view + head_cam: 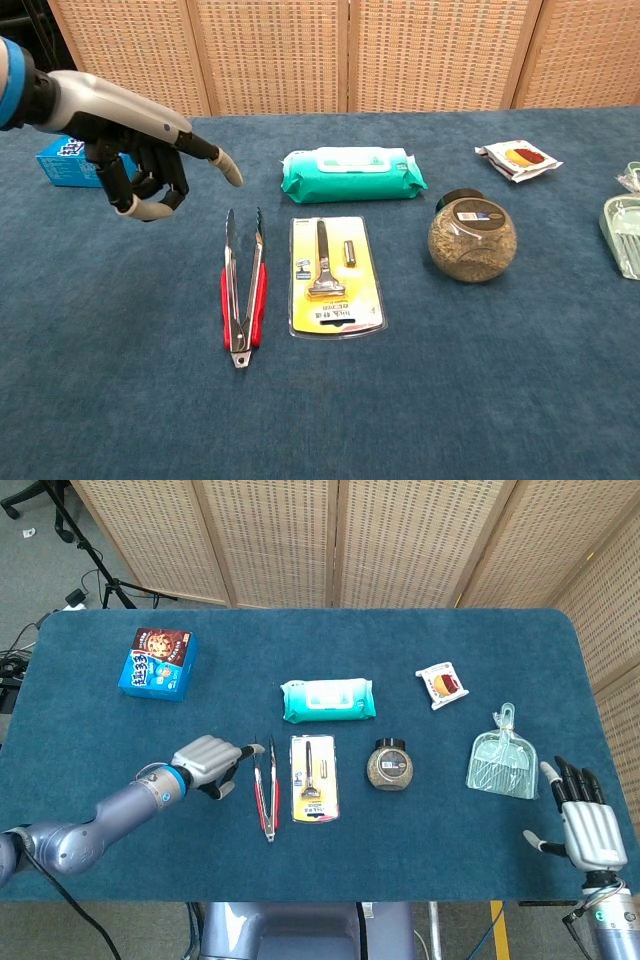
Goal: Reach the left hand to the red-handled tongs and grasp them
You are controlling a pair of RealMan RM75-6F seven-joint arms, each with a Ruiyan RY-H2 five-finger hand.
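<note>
The red-handled tongs (261,798) (258,300) lie flat on the blue table, tips toward the far side, just left of a yellow razor pack. My left hand (210,760) (150,165) hovers just left of the tongs' tips and above the cloth. One finger points toward them, the others are bent downward, and it holds nothing. My right hand (585,825) rests at the near right corner with its fingers straight and apart, empty. The chest view does not show it.
A razor pack (313,778) (335,275) lies right beside the tongs. Beyond it are a green wipes pack (327,700) (347,173), a glass jar (389,766) (472,238), a snack packet (442,684), a dustpan (502,760) and a blue cookie box (158,663).
</note>
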